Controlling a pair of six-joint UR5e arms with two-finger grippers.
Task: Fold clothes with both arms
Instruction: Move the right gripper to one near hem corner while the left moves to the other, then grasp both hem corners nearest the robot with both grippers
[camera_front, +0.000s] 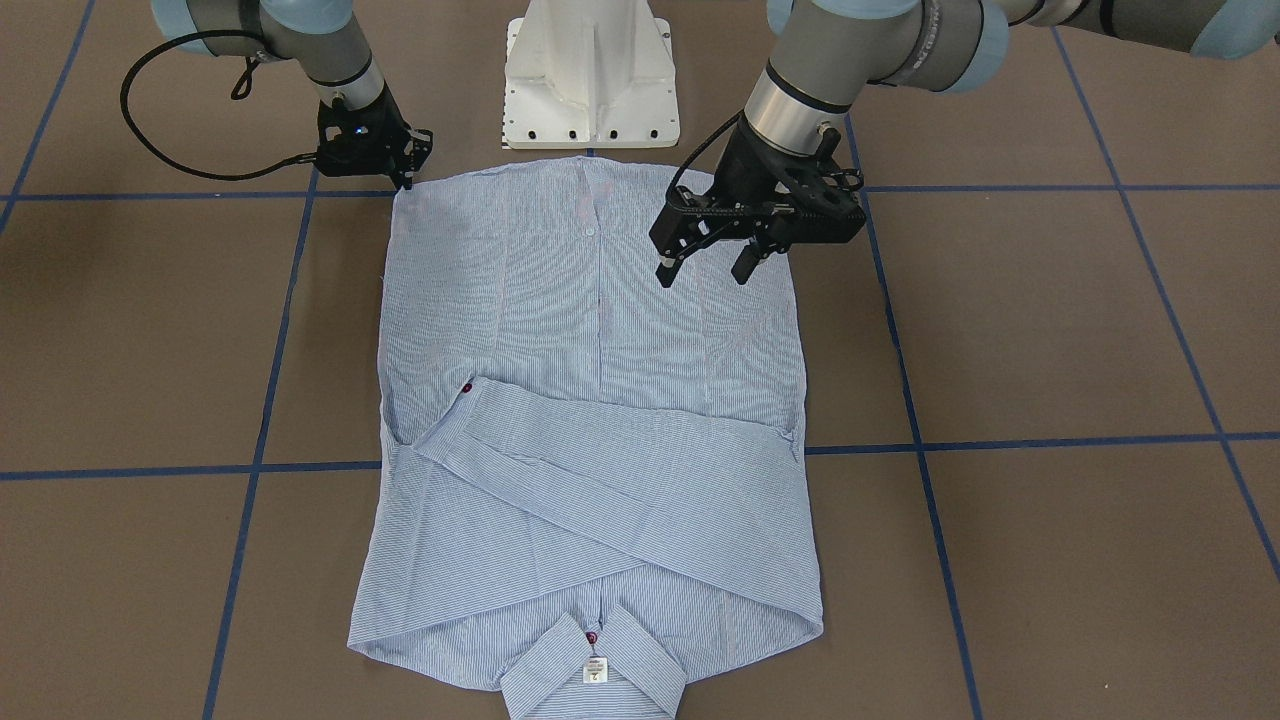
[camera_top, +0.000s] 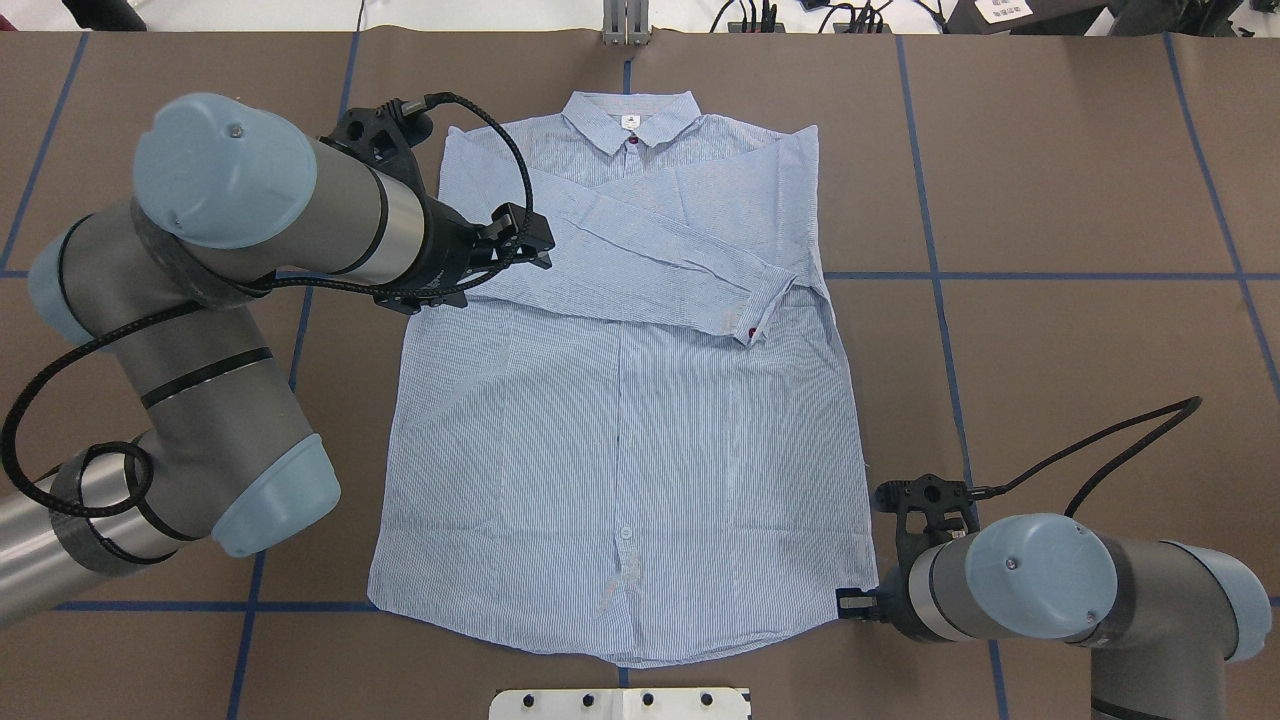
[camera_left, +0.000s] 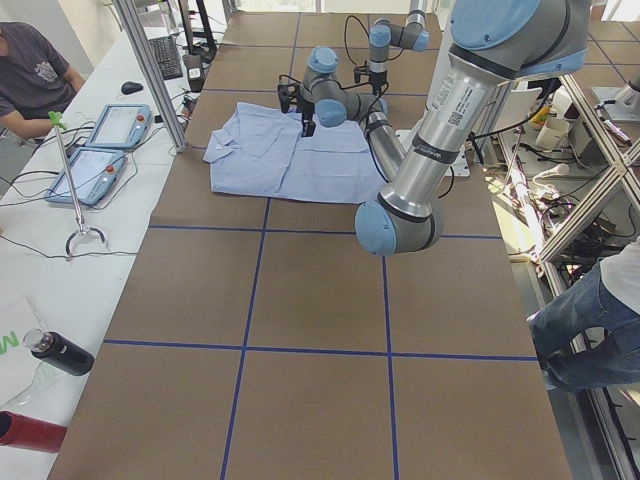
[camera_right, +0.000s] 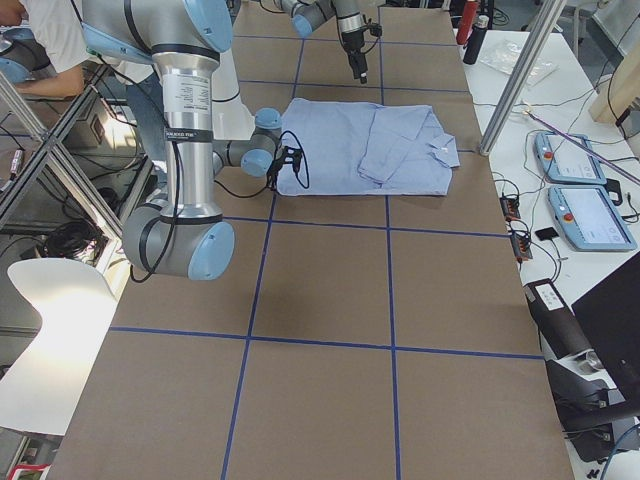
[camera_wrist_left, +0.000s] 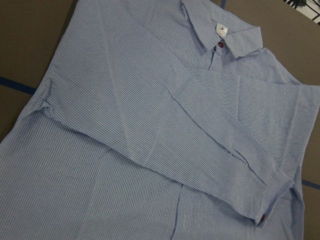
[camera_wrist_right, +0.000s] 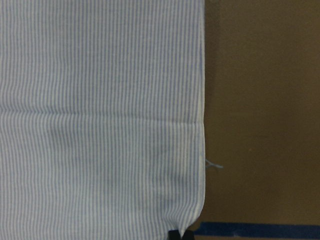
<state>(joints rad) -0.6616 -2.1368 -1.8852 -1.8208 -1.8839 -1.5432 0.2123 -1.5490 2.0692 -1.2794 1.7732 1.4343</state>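
The light blue striped shirt (camera_front: 600, 400) lies flat and front-up on the brown table, its collar (camera_top: 630, 115) on the far side from the robot. Both sleeves are folded across the chest, and a cuff (camera_top: 752, 330) with a red button lies on top. My left gripper (camera_front: 703, 268) hovers open and empty above the shirt's body, over the sleeve fold near the shirt's left edge (camera_top: 535, 240). My right gripper (camera_front: 407, 180) is down at table level on the near right hem corner (camera_top: 848, 600). It looks shut on that corner, which shows close up in the right wrist view (camera_wrist_right: 192, 225).
The white pedestal base (camera_front: 590, 90) stands just behind the hem. Blue tape lines (camera_top: 1050, 275) cross the brown table. A side table holds tablets (camera_left: 100, 150) and bottles (camera_left: 55, 352), with a seated person (camera_left: 30, 70) at it. Another person's legs (camera_left: 590, 320) are beside the robot.
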